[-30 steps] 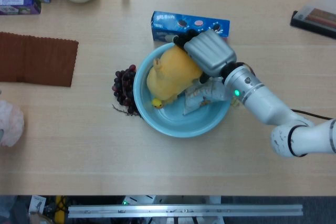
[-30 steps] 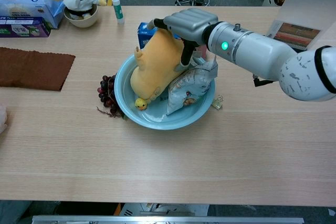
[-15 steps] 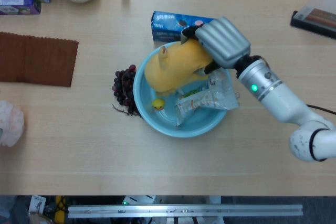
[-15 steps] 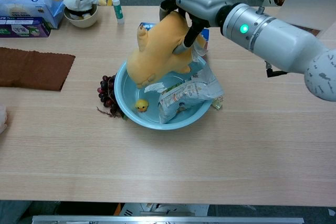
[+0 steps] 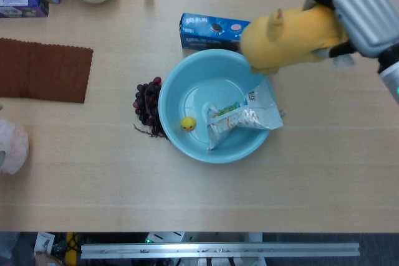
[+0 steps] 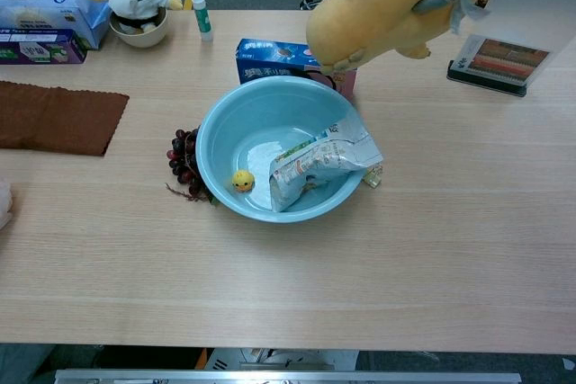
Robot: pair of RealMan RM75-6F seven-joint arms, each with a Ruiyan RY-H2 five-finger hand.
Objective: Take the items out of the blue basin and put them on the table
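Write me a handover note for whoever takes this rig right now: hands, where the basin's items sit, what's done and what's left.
Right hand: grips the yellow plush toy, held in the air above the table to the right of the basin, not yet set down.
Left hand: not in view.
Round blue plastic basin: holds the small yellow rubber duck and the crinkled silver snack bag, whose end lies over the right rim.
Done: the plush is out of the basin.
Left: put the plush on the table, then take out the duck and the bag.
Beside the basin: dark grape bunch on its left, blue cookie box behind it.
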